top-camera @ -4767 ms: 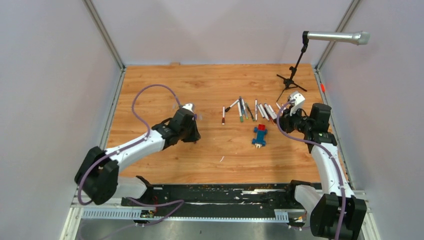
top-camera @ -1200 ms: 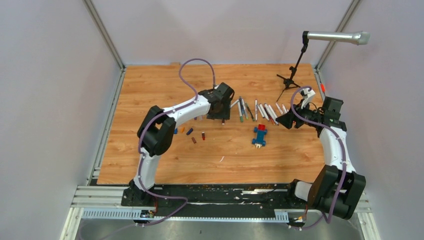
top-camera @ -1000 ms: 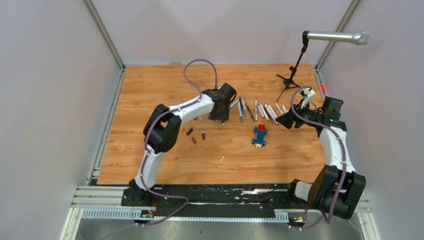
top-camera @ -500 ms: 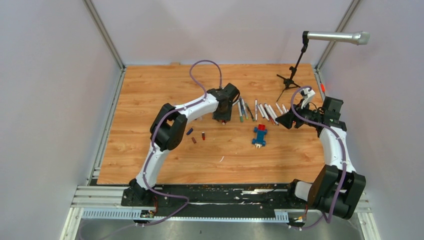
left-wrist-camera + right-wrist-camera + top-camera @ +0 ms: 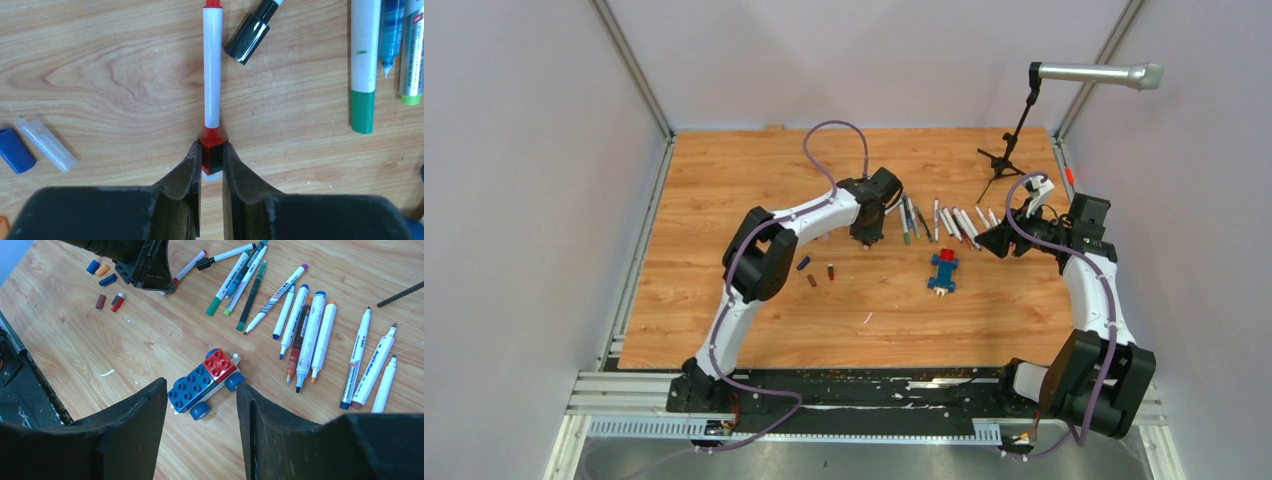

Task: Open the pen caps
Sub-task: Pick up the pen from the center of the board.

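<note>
My left gripper point(image 5: 212, 156) is shut on the red cap point(image 5: 211, 150) at the near end of a white pen point(image 5: 212, 65) that lies flat on the table. In the top view this gripper point(image 5: 868, 237) is at the left end of the row of pens point(image 5: 936, 220). Loose caps lie left of it: blue point(image 5: 804, 263), red point(image 5: 831, 271) and brown point(image 5: 812, 281). A blue cap point(image 5: 16, 157), a clear cap point(image 5: 46, 145) and a black-capped pen point(image 5: 247, 31) show in the left wrist view. My right gripper point(image 5: 201, 387) is open and empty, hovering above the table point(image 5: 984, 243).
A blue-and-red brick car point(image 5: 943, 271) stands below the pens, under my right gripper point(image 5: 192, 387). Several uncapped markers point(image 5: 310, 335) lie side by side. A microphone stand point(image 5: 1004, 150) stands at the back right. Grey walls enclose the wooden table point(image 5: 724, 180).
My left arm has swung from the table's left to the leftmost pen, leaving several loose caps on the left, and over the last second edged right onto the red cap. The right arm holds still.
</note>
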`<state>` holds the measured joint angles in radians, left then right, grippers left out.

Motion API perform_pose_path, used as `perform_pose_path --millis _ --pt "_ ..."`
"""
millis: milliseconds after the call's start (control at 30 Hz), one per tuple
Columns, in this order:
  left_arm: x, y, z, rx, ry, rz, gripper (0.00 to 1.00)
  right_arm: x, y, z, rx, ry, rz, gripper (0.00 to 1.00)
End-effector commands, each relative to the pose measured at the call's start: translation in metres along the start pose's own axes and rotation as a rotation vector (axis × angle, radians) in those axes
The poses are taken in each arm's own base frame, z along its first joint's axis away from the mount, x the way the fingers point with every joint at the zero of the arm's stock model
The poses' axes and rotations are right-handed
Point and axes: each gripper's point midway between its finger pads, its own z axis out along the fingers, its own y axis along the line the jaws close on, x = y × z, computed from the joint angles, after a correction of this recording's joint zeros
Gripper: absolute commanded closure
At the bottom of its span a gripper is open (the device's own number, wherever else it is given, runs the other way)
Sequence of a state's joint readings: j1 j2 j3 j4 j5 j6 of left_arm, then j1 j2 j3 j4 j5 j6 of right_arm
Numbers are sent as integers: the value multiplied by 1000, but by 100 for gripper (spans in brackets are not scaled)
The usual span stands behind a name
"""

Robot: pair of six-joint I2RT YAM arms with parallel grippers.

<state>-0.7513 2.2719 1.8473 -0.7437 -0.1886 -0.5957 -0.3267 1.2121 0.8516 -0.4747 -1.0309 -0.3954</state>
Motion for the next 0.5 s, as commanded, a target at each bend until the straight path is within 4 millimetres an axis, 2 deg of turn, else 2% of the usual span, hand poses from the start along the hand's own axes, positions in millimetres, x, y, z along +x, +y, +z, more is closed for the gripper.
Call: perform_pose_path --millis 0,133,233,467 --pt "5 10 -19 -12 -11 26 85 -13 4 -1 -30 -29 -56 46" --pt "-3 13 -42 19 -86 20 88 -12 8 0 -60 -39 -46 46" --pt "-6 10 -66 92 -147 20 90 -10 20 5 -130 -55 -18 46" --pt "9 -15 -109 396 -265 19 93 0 69 30 -379 -56 43 45"
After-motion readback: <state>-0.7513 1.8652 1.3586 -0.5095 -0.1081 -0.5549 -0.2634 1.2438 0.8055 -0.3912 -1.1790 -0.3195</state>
